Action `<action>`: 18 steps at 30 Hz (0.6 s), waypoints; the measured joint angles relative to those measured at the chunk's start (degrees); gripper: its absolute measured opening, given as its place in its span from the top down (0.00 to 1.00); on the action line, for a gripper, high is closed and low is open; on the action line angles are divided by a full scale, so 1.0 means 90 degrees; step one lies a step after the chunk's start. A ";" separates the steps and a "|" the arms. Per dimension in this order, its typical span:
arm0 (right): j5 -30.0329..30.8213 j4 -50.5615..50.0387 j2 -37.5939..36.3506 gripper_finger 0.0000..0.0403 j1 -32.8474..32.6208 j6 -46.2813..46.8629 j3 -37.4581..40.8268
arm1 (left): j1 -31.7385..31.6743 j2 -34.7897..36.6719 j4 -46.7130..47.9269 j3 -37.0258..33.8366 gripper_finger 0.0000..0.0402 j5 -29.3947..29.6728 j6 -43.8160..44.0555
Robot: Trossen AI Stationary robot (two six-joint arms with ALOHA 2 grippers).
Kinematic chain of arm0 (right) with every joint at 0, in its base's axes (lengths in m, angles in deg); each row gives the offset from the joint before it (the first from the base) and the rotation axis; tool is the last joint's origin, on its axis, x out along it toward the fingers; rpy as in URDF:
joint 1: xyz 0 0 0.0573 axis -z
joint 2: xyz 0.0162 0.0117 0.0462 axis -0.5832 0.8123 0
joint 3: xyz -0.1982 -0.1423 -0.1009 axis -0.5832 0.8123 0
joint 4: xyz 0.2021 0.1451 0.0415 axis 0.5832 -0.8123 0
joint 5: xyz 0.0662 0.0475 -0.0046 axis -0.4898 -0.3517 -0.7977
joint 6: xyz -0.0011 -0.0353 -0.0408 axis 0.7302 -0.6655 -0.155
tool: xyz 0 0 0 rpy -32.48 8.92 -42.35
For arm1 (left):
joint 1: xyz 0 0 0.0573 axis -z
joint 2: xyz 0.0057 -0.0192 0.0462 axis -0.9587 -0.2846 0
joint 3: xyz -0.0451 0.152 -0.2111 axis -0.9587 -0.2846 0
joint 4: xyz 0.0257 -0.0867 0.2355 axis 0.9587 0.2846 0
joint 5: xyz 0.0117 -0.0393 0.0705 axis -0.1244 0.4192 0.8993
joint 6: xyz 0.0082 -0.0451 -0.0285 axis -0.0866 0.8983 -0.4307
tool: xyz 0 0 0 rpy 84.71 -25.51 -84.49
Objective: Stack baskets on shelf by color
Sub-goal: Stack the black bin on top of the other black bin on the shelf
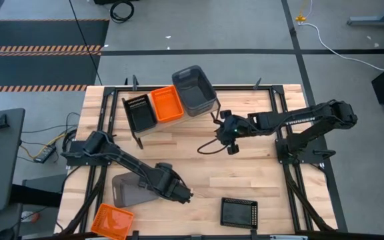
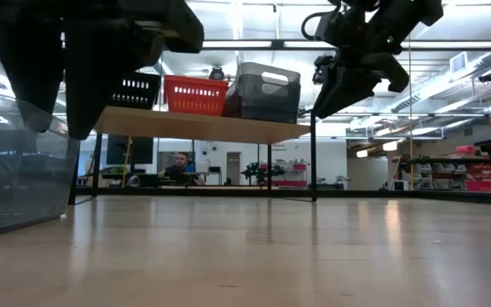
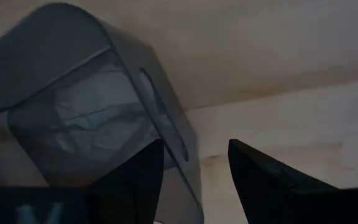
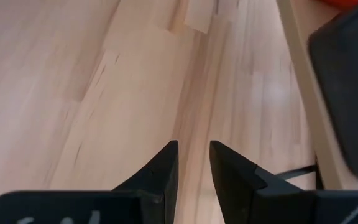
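Observation:
On the shelf [image 1: 153, 128] stand a black basket [image 1: 139, 111], an orange basket [image 1: 167, 104] and a dark-grey bin [image 1: 195, 90] side by side. A second dark-grey bin [image 3: 86, 118] rests on the tabletop near the front left. My left gripper [image 3: 194, 149] points down over that bin's right-hand wall, open. One finger is above the inside and the other is outside; I see no touch. My right gripper [image 4: 193, 152] hangs in the air beside the shelf's right end, open by a narrow gap with nothing between its fingers.
An orange basket [image 1: 112, 222] lies at the table's front left corner and a black basket [image 1: 239, 212] at the front right. Bare wood lies between the black basket and the shelf. A shelf leg [image 4: 300, 171] stands close to my right gripper. A person sits in the room beyond.

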 joint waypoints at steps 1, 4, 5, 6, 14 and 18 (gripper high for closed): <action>-0.0060 -0.0007 0.0000 0.75 0.0037 0.0000 0.0000 | -0.0012 -0.0027 -0.0072 0.0003 0.53 -0.0061 -0.0087; -0.0257 -0.0071 0.0000 0.75 0.0167 0.0000 0.0000 | -0.0024 -0.0082 -0.0268 0.0001 0.54 -0.0122 -0.0526; -0.0329 -0.0084 0.0001 0.75 0.0218 0.0000 0.0000 | -0.0043 -0.0093 -0.0362 0.0001 0.55 -0.0144 -0.0733; -0.0381 -0.0118 0.0002 0.75 0.0268 0.0002 0.0000 | -0.0059 -0.0104 -0.0444 0.0001 0.57 -0.0155 -0.0930; -0.0648 -0.0100 0.0001 0.75 0.0523 0.0017 0.0305 | -0.0329 -0.0105 -0.1211 0.0001 0.76 -0.0230 -0.2522; -0.0646 0.0003 0.0002 0.75 0.0629 0.0011 0.0508 | -0.0392 -0.0105 -0.1474 0.0001 0.89 -0.0220 -0.3108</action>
